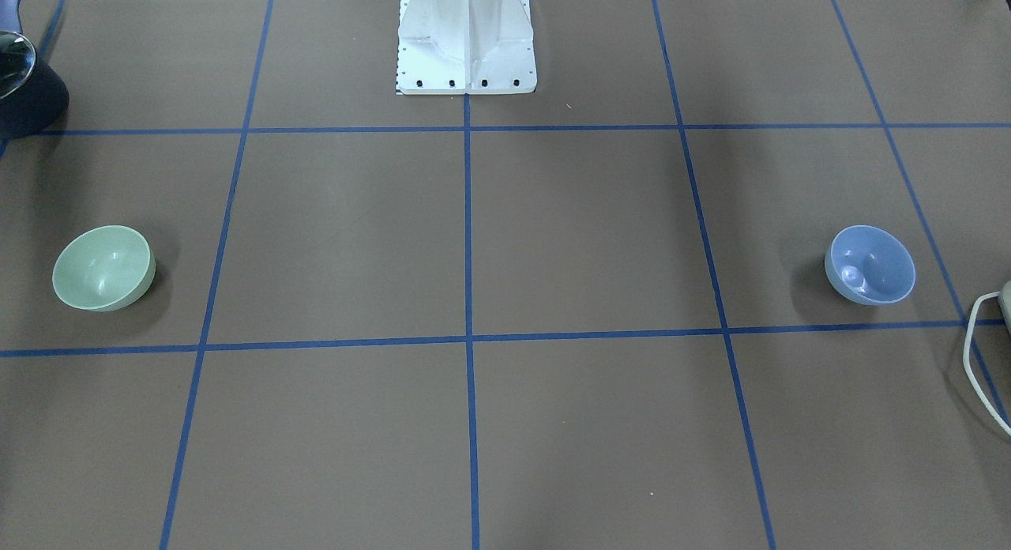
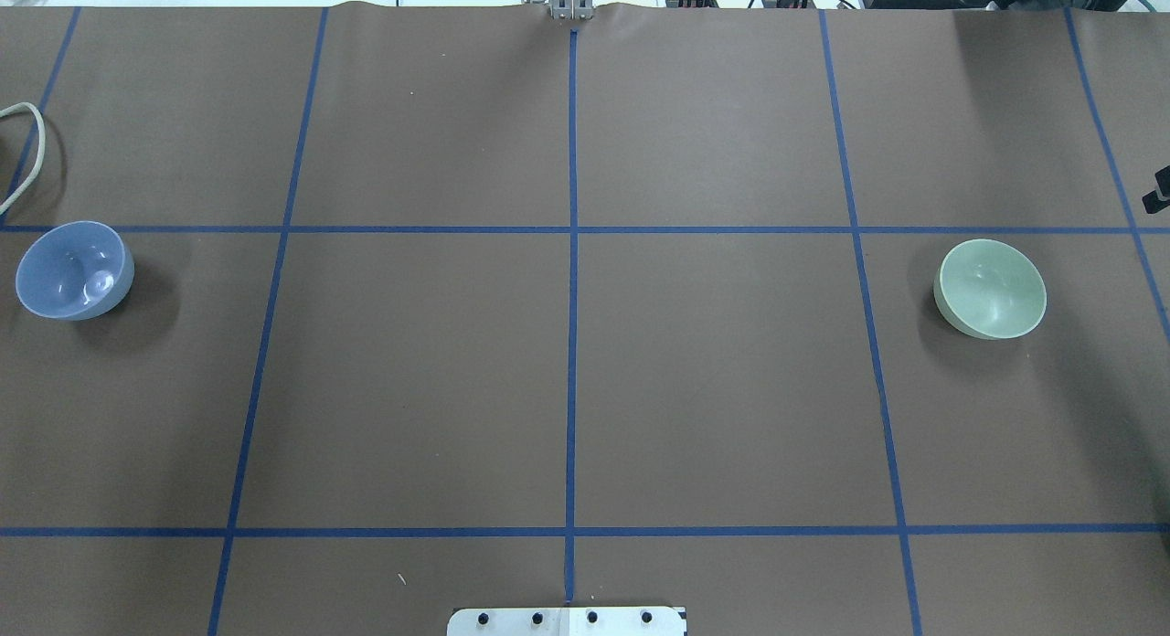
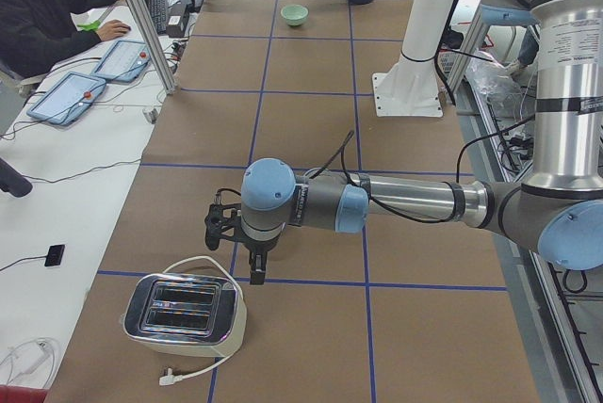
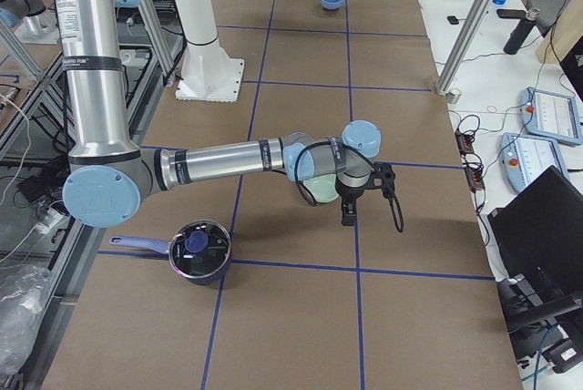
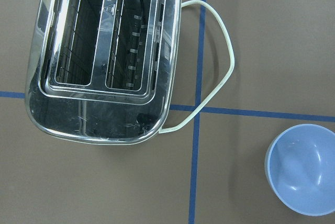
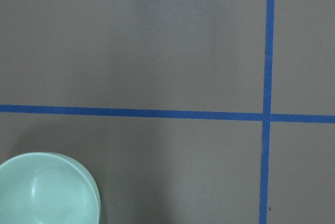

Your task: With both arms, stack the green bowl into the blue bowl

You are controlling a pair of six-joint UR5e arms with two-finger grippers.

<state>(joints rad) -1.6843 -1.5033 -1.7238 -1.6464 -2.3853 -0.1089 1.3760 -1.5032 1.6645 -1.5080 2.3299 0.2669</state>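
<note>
The green bowl stands upright on the brown table on my right side, and it shows at the lower left of the right wrist view. The blue bowl stands upright far off on my left side, and it shows at the lower right of the left wrist view. The left gripper hangs above the table between the blue bowl's place and a toaster. The right gripper hangs just beside the green bowl. I cannot tell whether either gripper is open or shut.
A chrome toaster with a white cord stands at the table's left end. A dark pot with a lid stands at the right end. The white pedestal stands at the middle of the robot's side. An operator sits beside the table.
</note>
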